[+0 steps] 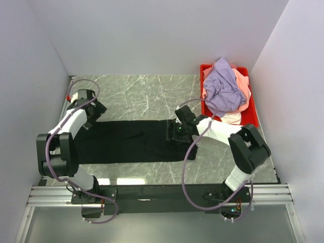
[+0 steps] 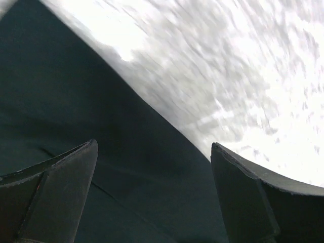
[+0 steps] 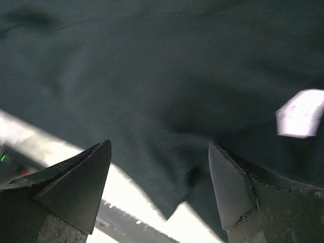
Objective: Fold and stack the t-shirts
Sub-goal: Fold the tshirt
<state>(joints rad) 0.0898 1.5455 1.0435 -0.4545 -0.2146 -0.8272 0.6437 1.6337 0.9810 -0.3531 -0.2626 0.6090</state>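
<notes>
Black t-shirt (image 1: 129, 142) laid out across marble tabletop (image 1: 142, 96).
Left jaws and right jaws over its opposite ends, both spread, pinching nothing.

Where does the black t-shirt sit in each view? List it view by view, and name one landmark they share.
Top external: black t-shirt spread flat across the table's middle, left to right.
Left wrist: fills the left and bottom, its edge running diagonally.
Right wrist: fills most of the frame; white label at right.
Shared landmark: the pale marble table bordering the shirt's edge.
</notes>
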